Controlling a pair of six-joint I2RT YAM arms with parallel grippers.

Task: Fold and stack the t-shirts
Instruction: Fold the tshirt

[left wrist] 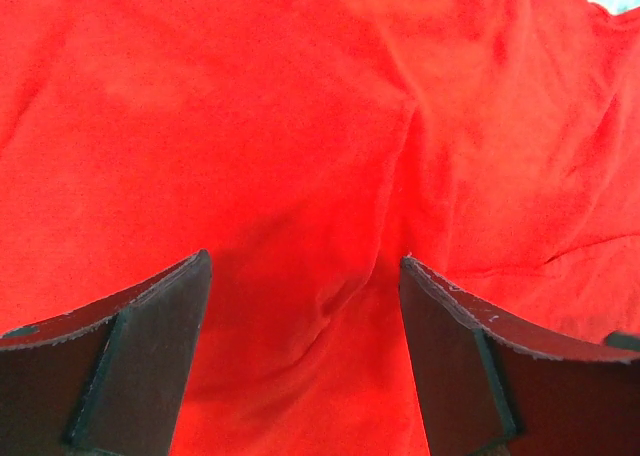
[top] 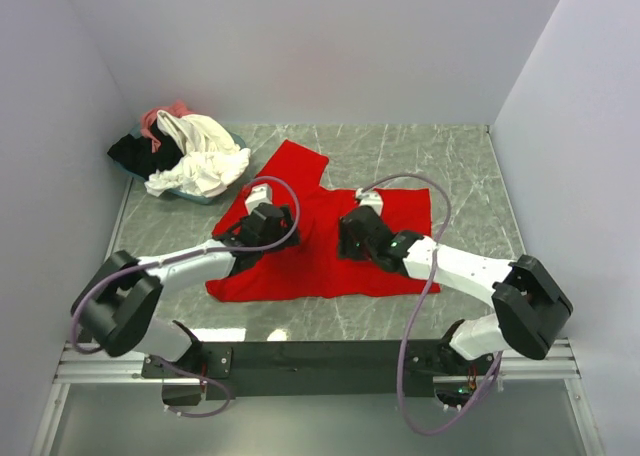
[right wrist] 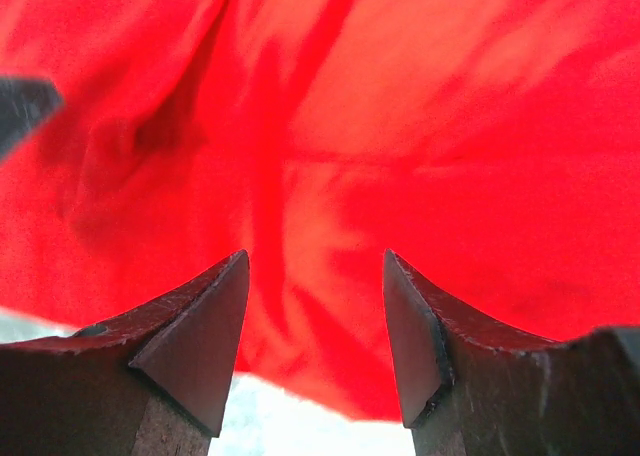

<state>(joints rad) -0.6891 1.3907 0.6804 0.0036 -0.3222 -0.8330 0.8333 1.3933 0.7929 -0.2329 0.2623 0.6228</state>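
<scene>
A bright red t-shirt [top: 320, 246] lies spread on the marble table, one sleeve pointing to the back. My left gripper [top: 262, 218] hovers low over its left part. In the left wrist view the left gripper [left wrist: 305, 261] is open, with wrinkled red t-shirt [left wrist: 300, 126] cloth between the fingers, not pinched. My right gripper [top: 355, 234] sits over the shirt's middle. The right wrist view shows this gripper [right wrist: 315, 256] open above a red t-shirt [right wrist: 400, 126] edge. Other t-shirts, white [top: 205, 161], black [top: 135, 154] and pink [top: 160, 116], lie heaped at the back left.
The heap of shirts fills a teal-rimmed tray [top: 205, 196] near the left wall. White walls close in the left, back and right sides. Grey marble table [top: 450, 166] shows to the right of the red shirt and along the front edge [top: 330, 321].
</scene>
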